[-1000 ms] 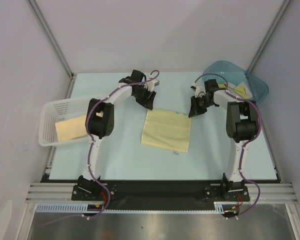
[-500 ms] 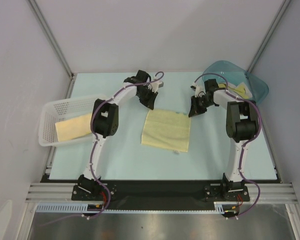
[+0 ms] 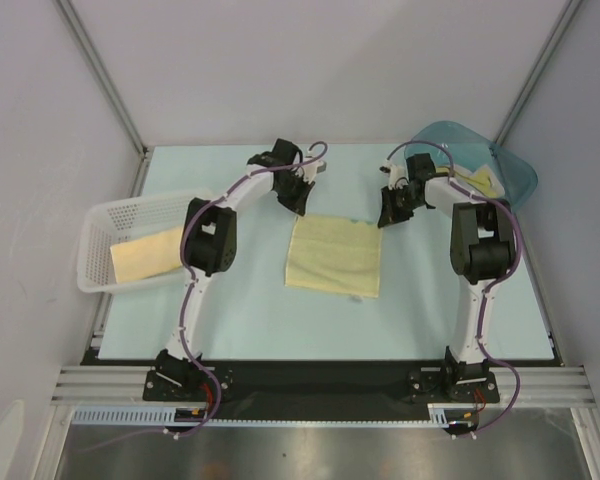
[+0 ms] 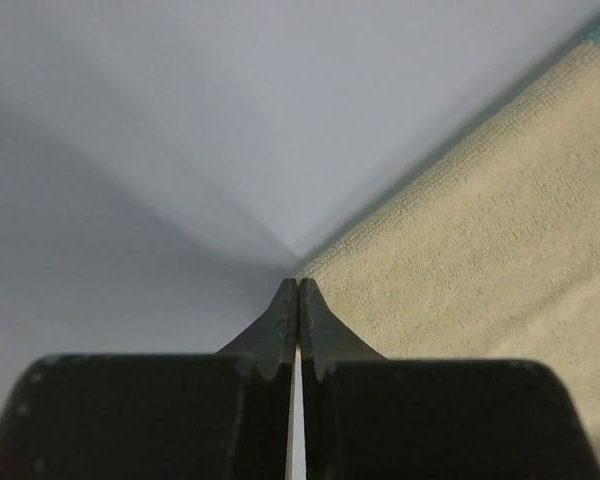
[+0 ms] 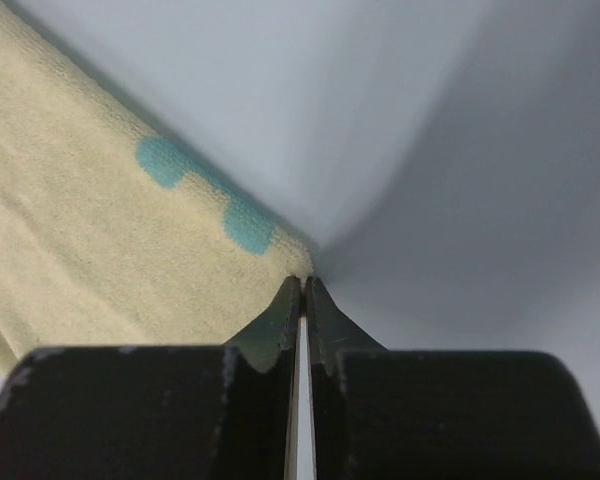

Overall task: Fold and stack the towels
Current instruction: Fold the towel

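Left of frame: white mesh basket (image 3: 98, 225) on the desk (image 3: 240, 310), with 1 folded yellow towel (image 3: 145, 253) inside.

Centre: pale yellow towel (image 3: 334, 256) lying flat on the desk. Left fingers (image 3: 300, 206) are pressed together on its upper-left corner; in the wrist view the tips pinch the cloth edge. Right fingers (image 3: 387, 217) are likewise closed on the upper-right corner, just beside 2 teal patches (image 5: 248, 225).

Upper right: teal tub (image 3: 510, 170) with yellow cloth (image 3: 478, 181) inside.

Left fingers (image 4: 272, 338) pinched together, right fingers (image 5: 278, 325) likewise
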`<state>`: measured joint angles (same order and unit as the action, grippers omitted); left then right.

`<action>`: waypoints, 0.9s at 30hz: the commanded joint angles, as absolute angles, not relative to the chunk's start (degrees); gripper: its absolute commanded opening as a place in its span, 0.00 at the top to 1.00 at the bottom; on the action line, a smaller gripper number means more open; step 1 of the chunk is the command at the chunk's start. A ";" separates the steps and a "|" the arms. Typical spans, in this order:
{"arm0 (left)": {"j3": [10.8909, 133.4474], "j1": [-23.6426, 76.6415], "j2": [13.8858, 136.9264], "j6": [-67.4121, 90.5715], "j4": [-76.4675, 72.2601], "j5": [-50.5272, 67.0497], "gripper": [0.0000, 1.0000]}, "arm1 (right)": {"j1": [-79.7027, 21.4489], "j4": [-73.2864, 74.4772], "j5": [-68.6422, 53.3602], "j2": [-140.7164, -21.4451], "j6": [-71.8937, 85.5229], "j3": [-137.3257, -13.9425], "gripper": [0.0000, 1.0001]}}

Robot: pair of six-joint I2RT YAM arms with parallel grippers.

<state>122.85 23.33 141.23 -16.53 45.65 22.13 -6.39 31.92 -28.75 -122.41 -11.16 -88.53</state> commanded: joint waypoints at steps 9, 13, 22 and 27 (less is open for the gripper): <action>115.85 22.50 119.81 -11.34 32.44 16.00 1.00 | -7.12 19.96 -19.95 -105.05 -9.85 -89.74 1.00; 111.81 23.03 112.69 -10.72 30.59 15.56 1.00 | -7.56 17.32 -19.43 -98.10 -9.23 -87.37 1.00; 100.38 25.66 97.48 -10.81 29.44 14.33 1.00 | -9.32 17.22 -18.28 -83.16 -8.97 -81.48 1.00; 95.02 29.78 88.53 -11.60 33.30 11.87 1.00 | -10.19 23.36 -18.02 -74.81 -8.26 -77.44 1.00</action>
<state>97.38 27.22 95.83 -11.46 30.74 14.63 -9.82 19.81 -19.86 -80.07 -8.71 -78.87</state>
